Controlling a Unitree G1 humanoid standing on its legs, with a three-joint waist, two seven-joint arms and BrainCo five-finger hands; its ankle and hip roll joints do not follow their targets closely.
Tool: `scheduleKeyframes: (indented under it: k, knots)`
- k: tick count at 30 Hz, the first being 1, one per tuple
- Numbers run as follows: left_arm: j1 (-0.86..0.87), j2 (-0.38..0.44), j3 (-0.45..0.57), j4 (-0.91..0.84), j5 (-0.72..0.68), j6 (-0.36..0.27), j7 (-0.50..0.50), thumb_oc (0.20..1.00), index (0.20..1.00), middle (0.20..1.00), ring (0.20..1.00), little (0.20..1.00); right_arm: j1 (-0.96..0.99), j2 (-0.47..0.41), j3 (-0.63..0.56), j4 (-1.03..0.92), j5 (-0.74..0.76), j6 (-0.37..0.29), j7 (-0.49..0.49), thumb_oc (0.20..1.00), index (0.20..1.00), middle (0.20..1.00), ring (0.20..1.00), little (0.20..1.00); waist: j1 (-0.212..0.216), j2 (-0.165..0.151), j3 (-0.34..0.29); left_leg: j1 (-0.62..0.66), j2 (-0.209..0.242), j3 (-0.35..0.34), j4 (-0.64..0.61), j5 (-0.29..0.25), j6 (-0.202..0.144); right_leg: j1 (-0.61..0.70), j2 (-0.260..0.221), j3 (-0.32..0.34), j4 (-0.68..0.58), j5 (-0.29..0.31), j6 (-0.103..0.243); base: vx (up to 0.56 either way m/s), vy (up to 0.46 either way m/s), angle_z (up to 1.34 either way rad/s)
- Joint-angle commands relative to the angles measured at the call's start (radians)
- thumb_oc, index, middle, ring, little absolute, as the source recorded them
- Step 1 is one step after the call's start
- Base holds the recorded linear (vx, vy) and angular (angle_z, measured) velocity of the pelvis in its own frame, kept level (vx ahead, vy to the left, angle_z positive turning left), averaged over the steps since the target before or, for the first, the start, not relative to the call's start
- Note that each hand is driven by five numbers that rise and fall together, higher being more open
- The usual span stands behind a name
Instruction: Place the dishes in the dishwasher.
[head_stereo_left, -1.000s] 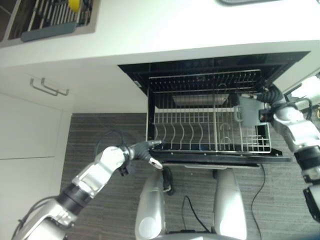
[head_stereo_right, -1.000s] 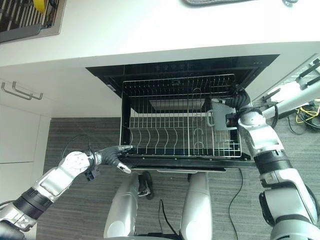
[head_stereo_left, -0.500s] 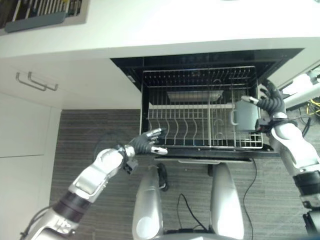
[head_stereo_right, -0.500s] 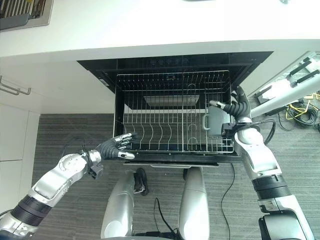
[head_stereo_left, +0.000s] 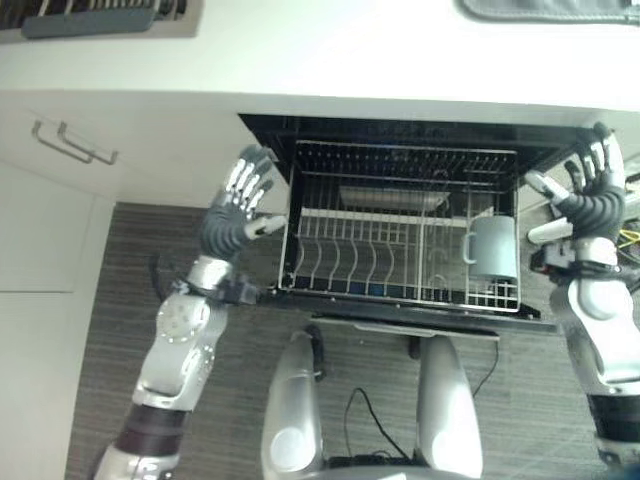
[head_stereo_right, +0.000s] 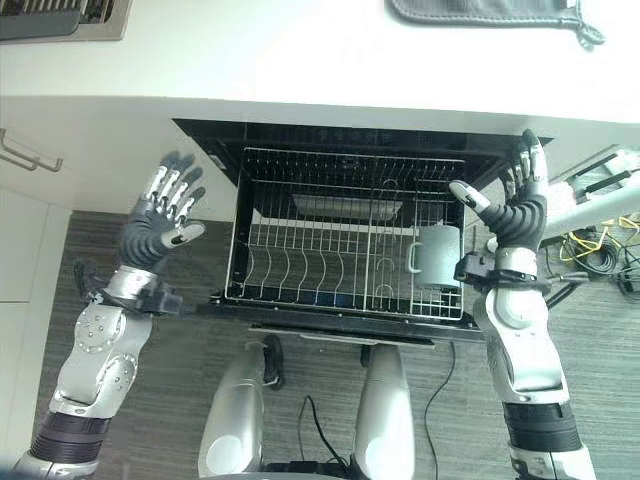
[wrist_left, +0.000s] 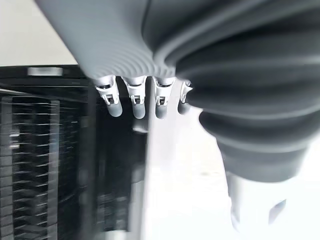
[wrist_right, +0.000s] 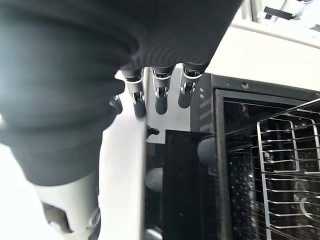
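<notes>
grey mug (head_stereo_left: 492, 248) sits in the rack (head_stereo_right: 340, 262); left robot hand (head_stereo_right: 160, 215) and right robot hand (head_stereo_right: 515, 210) spread empty; push the rack in evenly.

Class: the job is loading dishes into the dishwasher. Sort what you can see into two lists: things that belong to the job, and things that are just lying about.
Belong to the job:
dishwasher rack, pulled out
grey mug, sitting in the rack
left hand, open
right hand, open

Just lying about:
grey cloth on the counter
cabinet handle
</notes>
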Motion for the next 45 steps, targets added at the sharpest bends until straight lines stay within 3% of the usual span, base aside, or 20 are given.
scheduleKeyframes:
  k: [1, 7, 10, 13, 16, 18, 20, 23, 24, 25, 27, 30, 35, 36, 38, 39, 41, 42, 45]
  knots:
    - [0.025, 0.035, 0.027, -0.101, 0.005, -0.141, 0.03, 1.0, 1.0, 1.0, 1.0, 1.0, -0.022, 0.016, -0.051, -0.071, 0.039, -0.093, -0.009, 1.0, 1.0, 1.0, 1.0, 1.0, 0.002, -0.044, -0.085, 0.024, -0.032, 0.034, -0.105, 0.103, 0.112, 0.083, 0.024, -0.05, 0.013, -0.064, -0.078, 0.03, 0.011, -0.05]
    - [0.034, 0.031, 0.058, -0.14, 0.039, -0.214, 0.039, 1.0, 1.0, 1.0, 1.0, 1.0, 0.009, 0.025, -0.067, -0.111, 0.032, -0.147, 0.008, 1.0, 1.0, 1.0, 1.0, 1.0, 0.003, -0.062, -0.117, 0.095, -0.039, 0.046, -0.168, 0.119, 0.109, 0.155, 0.027, -0.058, -0.072, -0.035, -0.064, 0.03, 0.053, -0.01]
    - [0.01, 0.026, 0.063, -0.152, 0.037, -0.242, 0.043, 1.0, 1.0, 1.0, 1.0, 1.0, -0.009, 0.03, -0.054, -0.127, 0.04, -0.209, 0.03, 1.0, 1.0, 1.0, 1.0, 1.0, 0.005, -0.073, -0.159, 0.177, -0.064, 0.057, -0.235, 0.127, 0.106, 0.246, 0.02, -0.06, -0.197, 0.017, -0.04, -0.02, 0.195, -0.05]
    - [0.001, 0.034, 0.067, -0.149, 0.037, -0.235, 0.045, 1.0, 1.0, 1.0, 1.0, 1.0, 0.002, 0.021, -0.051, -0.128, 0.023, -0.208, 0.031, 1.0, 1.0, 1.0, 1.0, 1.0, 0.004, -0.08, -0.204, 0.245, -0.1, 0.057, -0.317, 0.15, 0.108, 0.317, -0.003, -0.057, -0.318, 0.098, -0.019, 0.04, 0.25, 0.03]
    - [0.025, 0.035, 0.097, -0.155, 0.021, -0.202, 0.017, 1.0, 1.0, 1.0, 1.0, 1.0, 0.045, 0.031, -0.067, -0.152, 0.008, -0.181, 0.055, 1.0, 1.0, 1.0, 1.0, 1.0, 0.011, -0.082, -0.277, 0.366, -0.149, 0.045, -0.513, 0.213, 0.104, 0.406, -0.044, -0.053, -0.51, 0.259, 0.034, 0.16, 0.252, 0.05]
    - [0.031, 0.041, 0.103, -0.158, 0.012, -0.198, 0.015, 1.0, 1.0, 1.0, 1.0, 1.0, 0.062, 0.043, -0.064, -0.17, 0.015, -0.192, 0.072, 1.0, 1.0, 1.0, 1.0, 1.0, 0.02, -0.081, -0.29, 0.415, -0.162, 0.044, -0.599, 0.244, 0.107, 0.409, -0.06, -0.083, -0.54, 0.324, 0.055, -0.02, 0.197, -0.16]
    - [0.057, 0.051, 0.131, -0.157, 0.003, -0.209, 0.009, 1.0, 1.0, 1.0, 1.0, 1.0, 0.09, 0.052, -0.059, -0.186, 0.007, -0.211, 0.119, 1.0, 1.0, 1.0, 1.0, 1.0, 0.041, -0.066, -0.308, 0.472, -0.164, 0.052, -0.691, 0.274, 0.115, 0.43, -0.032, -0.164, -0.494, 0.294, 0.058, -0.09, 0.278, -0.59]
    - [0.07, 0.063, 0.135, -0.154, -0.019, -0.192, 0.004, 1.0, 1.0, 1.0, 1.0, 1.0, 0.113, 0.025, -0.064, -0.194, 0.036, -0.188, 0.132, 1.0, 1.0, 1.0, 1.0, 1.0, 0.042, -0.051, -0.335, 0.492, -0.175, 0.025, -0.751, 0.319, 0.127, 0.495, 0.084, -0.158, -0.422, 0.171, 0.011, -0.09, 0.176, -0.44]
    - [0.069, 0.061, 0.129, -0.145, -0.035, -0.184, -0.006, 1.0, 1.0, 1.0, 1.0, 1.0, 0.119, 0.017, -0.068, -0.197, 0.05, -0.18, 0.139, 1.0, 1.0, 1.0, 1.0, 1.0, 0.037, -0.05, -0.355, 0.493, -0.186, 0.02, -0.767, 0.336, 0.128, 0.515, 0.149, -0.141, -0.388, 0.129, -0.003, -0.12, 0.159, -0.03]
    - [0.07, 0.058, 0.126, -0.14, -0.045, -0.182, -0.013, 1.0, 1.0, 1.0, 1.0, 1.0, 0.12, 0.017, -0.07, -0.2, 0.05, -0.179, 0.141, 1.0, 1.0, 1.0, 1.0, 1.0, 0.036, -0.052, -0.365, 0.492, -0.195, 0.028, -0.771, 0.342, 0.129, 0.532, 0.176, -0.139, -0.384, 0.109, -0.009, -0.14, 0.147, 0.08]
    - [0.073, 0.053, 0.123, -0.132, -0.047, -0.185, -0.019, 1.0, 1.0, 1.0, 1.0, 1.0, 0.119, 0.02, -0.071, -0.202, 0.044, -0.175, 0.148, 1.0, 1.0, 1.0, 1.0, 1.0, 0.039, -0.056, -0.374, 0.49, -0.205, 0.038, -0.771, 0.346, 0.13, 0.559, 0.19, -0.139, -0.397, 0.091, -0.017, -0.09, 0.07, 0.08]
    - [0.083, 0.054, 0.121, -0.118, -0.062, -0.178, -0.019, 1.0, 1.0, 1.0, 1.0, 1.0, 0.121, 0.012, -0.068, -0.202, 0.035, -0.166, 0.168, 1.0, 1.0, 1.0, 1.0, 1.0, 0.046, -0.061, -0.388, 0.474, -0.222, 0.09, -0.761, 0.359, 0.122, 0.651, 0.211, -0.133, -0.514, 0.046, -0.038, -0.08, 0.021, -0.13]
    - [0.103, 0.026, 0.123, -0.125, -0.066, -0.128, -0.04, 1.0, 1.0, 1.0, 1.0, 1.0, 0.144, -0.004, -0.088, -0.188, 0.038, -0.177, 0.205, 1.0, 1.0, 1.0, 1.0, 1.0, 0.03, -0.051, -0.372, 0.458, -0.207, 0.16, -0.713, 0.351, 0.104, 0.676, 0.205, -0.138, -0.577, 0.044, -0.057, -0.08, -0.037, 0.0]
    - [0.106, 0.019, 0.119, -0.128, -0.062, -0.119, -0.044, 1.0, 1.0, 1.0, 1.0, 1.0, 0.147, -0.011, -0.096, -0.182, 0.042, -0.179, 0.209, 1.0, 1.0, 1.0, 1.0, 1.0, 0.024, -0.053, -0.363, 0.448, -0.207, 0.185, -0.672, 0.336, 0.098, 0.682, 0.196, -0.145, -0.592, 0.053, -0.063, -0.12, -0.044, 0.13]
    - [0.132, 0.001, 0.116, -0.145, -0.071, -0.114, -0.05, 1.0, 1.0, 1.0, 1.0, 1.0, 0.157, -0.027, -0.126, -0.179, 0.038, -0.168, 0.204, 1.0, 1.0, 1.0, 1.0, 1.0, 0.026, -0.061, -0.331, 0.369, -0.192, 0.199, -0.499, 0.354, 0.05, 0.71, 0.171, -0.149, -0.621, 0.073, -0.071, -0.14, 0.018, 0.46]
    - [0.157, -0.002, 0.123, -0.164, -0.107, -0.111, -0.059, 1.0, 1.0, 1.0, 1.0, 1.0, 0.154, -0.049, -0.14, -0.186, 0.037, -0.141, 0.187, 1.0, 1.0, 1.0, 1.0, 1.0, 0.029, -0.062, -0.314, 0.336, -0.16, 0.183, -0.431, 0.375, 0.016, 0.71, 0.155, -0.163, -0.643, 0.096, -0.071, -0.13, 0.142, 0.61]
    - [0.166, -0.003, 0.122, -0.169, -0.126, -0.124, -0.06, 1.0, 1.0, 1.0, 1.0, 1.0, 0.145, -0.066, -0.14, -0.193, 0.032, -0.128, 0.181, 1.0, 1.0, 1.0, 1.0, 1.0, 0.013, -0.072, -0.309, 0.362, -0.079, 0.189, -0.452, 0.375, -0.002, 0.701, 0.137, -0.167, -0.667, 0.124, -0.067, -0.07, 0.205, 0.44]
    - [0.168, -0.004, 0.12, -0.171, -0.125, -0.128, -0.057, 1.0, 1.0, 1.0, 1.0, 1.0, 0.144, -0.069, -0.14, -0.196, 0.034, -0.127, 0.184, 1.0, 1.0, 1.0, 1.0, 1.0, 0.009, -0.073, -0.309, 0.375, -0.064, 0.182, -0.467, 0.375, -0.003, 0.7, 0.134, -0.165, -0.673, 0.132, -0.065, 0.03, 0.288, 0.4]
    - [0.17, -0.001, 0.121, -0.169, -0.129, -0.129, -0.028, 1.0, 1.0, 1.0, 1.0, 1.0, 0.159, -0.099, -0.155, -0.204, 0.067, -0.127, 0.216, 1.0, 1.0, 1.0, 1.0, 1.0, -0.008, -0.063, -0.334, 0.458, 0.045, 0.07, -0.689, 0.42, -0.037, 0.675, 0.126, -0.096, -0.702, 0.151, -0.048, 0.08, 0.475, -0.01]
